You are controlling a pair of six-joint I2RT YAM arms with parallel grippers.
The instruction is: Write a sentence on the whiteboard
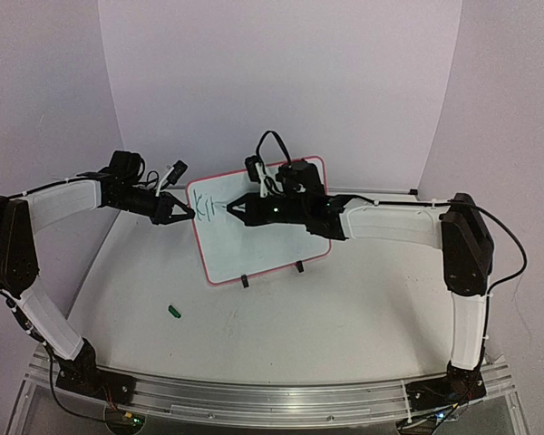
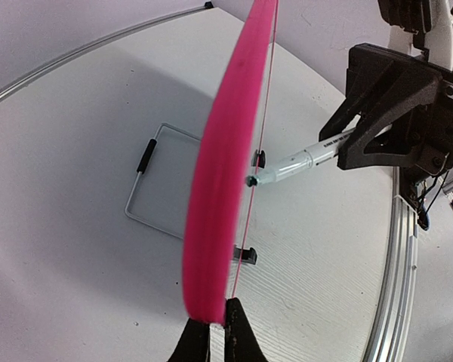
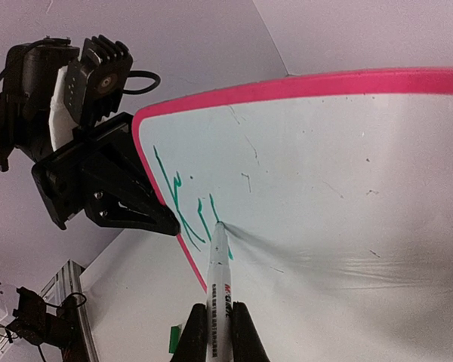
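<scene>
The whiteboard (image 1: 263, 249) stands in the middle of the table (image 1: 344, 331). Our left pincer (image 1: 189, 215) is closed tight on its red edge at 9 o'clock. Our right pincer (image 3: 220, 313) is closed on a marker (image 3: 220, 271). The tip touches the whiteboard beside the green sentence (image 1: 208, 207), near the 10 o'clock corner.
</scene>
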